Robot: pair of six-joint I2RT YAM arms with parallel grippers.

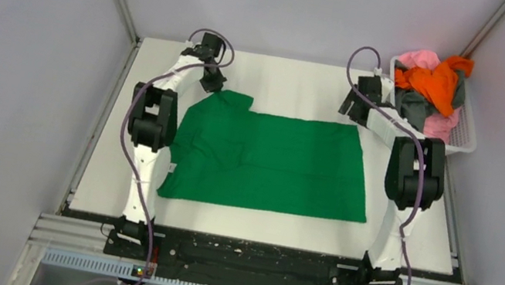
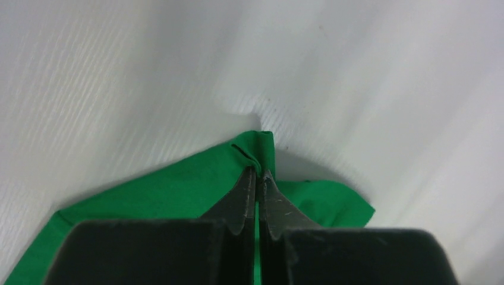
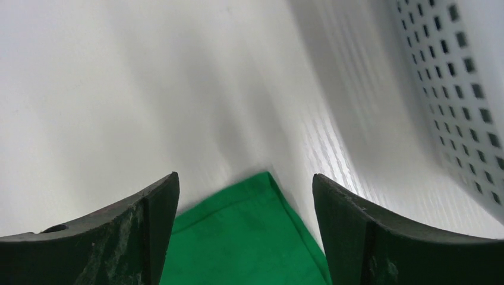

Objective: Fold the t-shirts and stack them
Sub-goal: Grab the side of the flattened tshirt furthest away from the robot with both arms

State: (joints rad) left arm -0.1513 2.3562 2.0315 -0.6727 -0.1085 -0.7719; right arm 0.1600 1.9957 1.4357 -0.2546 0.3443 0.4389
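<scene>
A bright green t-shirt (image 1: 273,163) lies spread flat on the white table, its hem to the right and a sleeve at the far left. My left gripper (image 1: 214,85) is shut on the far left sleeve edge; in the left wrist view the pinched green cloth (image 2: 178,190) bunches at the closed fingertips of that gripper (image 2: 259,172). My right gripper (image 1: 351,110) is open just above the shirt's far right corner (image 3: 249,231), which lies between its fingers (image 3: 333,205). Orange (image 1: 432,82), pink (image 1: 417,59) and dark grey (image 1: 412,106) t-shirts are heaped in the basket.
The white mesh basket (image 1: 464,134) stands at the far right corner, and its perforated wall (image 3: 457,89) is close to the right of my right gripper. Grey walls enclose the table on the left, back and right. Bare table (image 1: 258,226) shows in front of the shirt.
</scene>
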